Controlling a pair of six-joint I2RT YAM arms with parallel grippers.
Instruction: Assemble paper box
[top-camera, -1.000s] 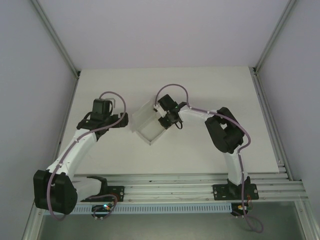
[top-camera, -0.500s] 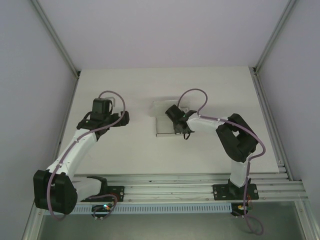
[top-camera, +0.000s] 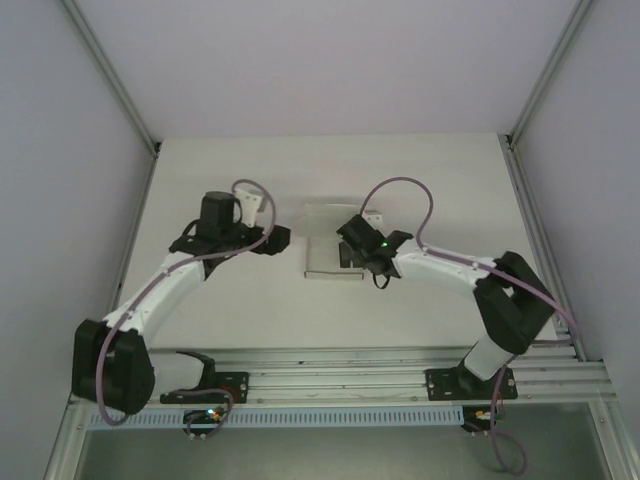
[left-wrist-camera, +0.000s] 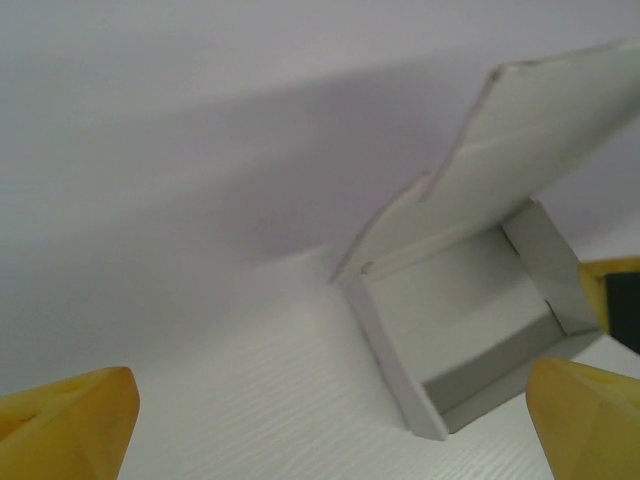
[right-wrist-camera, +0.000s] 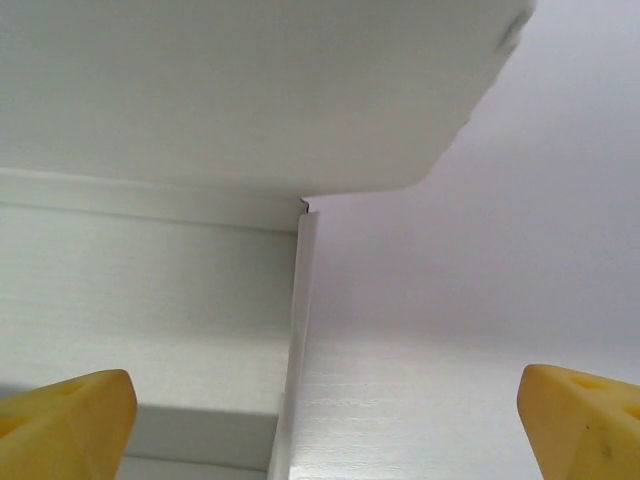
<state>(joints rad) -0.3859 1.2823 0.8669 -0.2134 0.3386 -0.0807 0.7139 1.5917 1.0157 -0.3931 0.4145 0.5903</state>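
Both jaws: apart, empty.
Paper box (top-camera: 322, 258): lid (top-camera: 330, 215) raised, base on surface (top-camera: 470, 170).
Right jaws: at box's right wall.
Tip: close lid squarely, brace base.

Top external looks steeply down from behind the arm bases (top-camera: 205, 385) over the whole table (top-camera: 230, 300). Both wrist cameras sit low at its middle, the left near the paper box (left-wrist-camera: 470, 320), the right hard against it; all three share that box.

Lab rig — aluminium rails (top-camera: 350, 362), plain walls (top-camera: 330, 60)
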